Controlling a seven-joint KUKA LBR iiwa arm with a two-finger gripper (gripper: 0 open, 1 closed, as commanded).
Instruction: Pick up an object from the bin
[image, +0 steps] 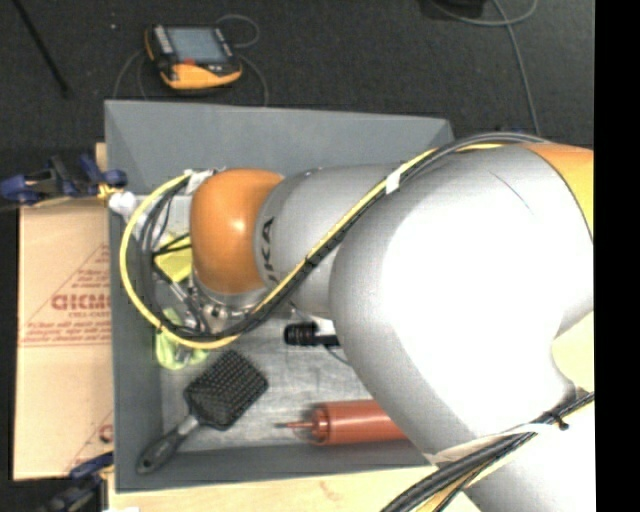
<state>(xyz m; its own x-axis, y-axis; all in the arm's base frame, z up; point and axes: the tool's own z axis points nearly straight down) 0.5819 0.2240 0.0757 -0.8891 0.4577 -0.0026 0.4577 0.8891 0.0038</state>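
the arm (400, 260) covers part of the red bottle (350, 423) and of a yellow-green thing (168, 350).

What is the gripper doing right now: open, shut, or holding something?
Gripper: cannot be told; it is low at the left of the grey metal bin, just above the black square-headed hairbrush.

Robotics lab: industrial arm (450, 280) over grey metal bin (300, 135), cabled handheld device (193, 55) on floor.

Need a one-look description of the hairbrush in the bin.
Go to the view's lower-left corner of the grey bin, below the arm's orange cover. The black hairbrush lies there, handle toward the corner. Only it has a square bristled head; the red-brown bottle to its right is smooth.
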